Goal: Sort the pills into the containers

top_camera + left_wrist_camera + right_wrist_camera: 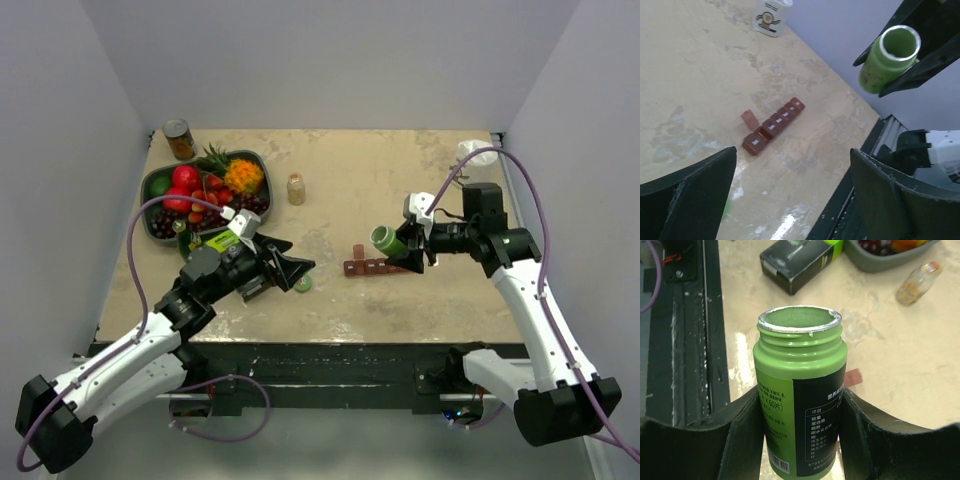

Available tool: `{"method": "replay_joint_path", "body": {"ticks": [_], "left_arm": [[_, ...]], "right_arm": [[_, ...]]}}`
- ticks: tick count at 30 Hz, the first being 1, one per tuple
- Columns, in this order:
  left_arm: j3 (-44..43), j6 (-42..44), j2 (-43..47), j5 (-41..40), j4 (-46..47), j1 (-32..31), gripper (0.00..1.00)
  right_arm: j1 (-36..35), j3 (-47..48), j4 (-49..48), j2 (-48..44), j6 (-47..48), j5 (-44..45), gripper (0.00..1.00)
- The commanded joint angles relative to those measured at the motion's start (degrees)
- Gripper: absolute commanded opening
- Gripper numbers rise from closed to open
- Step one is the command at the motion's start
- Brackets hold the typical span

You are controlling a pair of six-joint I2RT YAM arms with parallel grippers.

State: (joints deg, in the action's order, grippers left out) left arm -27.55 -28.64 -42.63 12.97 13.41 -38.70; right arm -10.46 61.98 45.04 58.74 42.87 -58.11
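Observation:
The containers [374,266] are a dark red-brown strip of small compartments lying mid-table, also in the left wrist view [774,126], with one lid [749,119] flipped up. My right gripper [412,250] [800,400] is shut on an uncapped green bottle [388,240] [799,385], held tilted above the strip's right end; the bottle [888,59] shows from the left wrist too. My left gripper [296,268] [792,152] hangs open and empty left of the strip. A green cap [302,283] lies on the table beneath it. No pills are in view.
A dark fruit tray [158,186] sits at the back left beside a can [180,140]. A small amber bottle [296,189] [917,282] stands mid-back, and a white bottle [470,152] [771,17] at the back right. A black-green box [225,243] [800,262] lies by the tray.

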Motion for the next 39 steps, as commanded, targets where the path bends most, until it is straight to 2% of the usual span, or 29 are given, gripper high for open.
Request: {"method": "replay_joint_path", "body": {"ticks": [1,6,9,12,16,20,29,39], "left_arm": [[0.31,-8.53,-4.28,7.67,12.6,0.2,0.99],[-1.8,-9.85,-10.62,15.05,14.01,0.11,0.99],[-1.8,-11.78,-12.91,15.77,16.47,-0.58,0.99],[-3.29,-14.42,-15.37,12.96,16.13,-2.42,0.99],[-7.78,-15.04,-19.67,7.17,9.36,-5.77,0.99],[-10.67,-17.93,-22.84,2.24,9.53,-8.67,0.99],[-15.51,-23.12,-31.45,0.74,13.57,-10.69,0.99],[-19.38,-27.25,-36.73,3.82,19.02,-12.98,0.99]], "right_arm": [[0.09,-3.6,3.57,-1.0,7.31,-1.39,0.0],[0.09,-6.86,3.04,-1.79,8.98,0.36,0.0],[0.09,-8.53,3.04,-2.05,10.21,1.15,0.0],[0.09,-9.85,2.6,-1.88,10.57,1.33,0.0],[0.0,-10.56,1.55,-1.0,10.22,1.07,0.0],[0.0,-10.91,0.93,-0.56,9.86,1.15,0.0],[-0.26,-12.05,-0.12,-1.52,9.42,1.24,0.0],[-0.44,-12.32,-0.74,-1.26,8.9,1.24,0.0]]}}
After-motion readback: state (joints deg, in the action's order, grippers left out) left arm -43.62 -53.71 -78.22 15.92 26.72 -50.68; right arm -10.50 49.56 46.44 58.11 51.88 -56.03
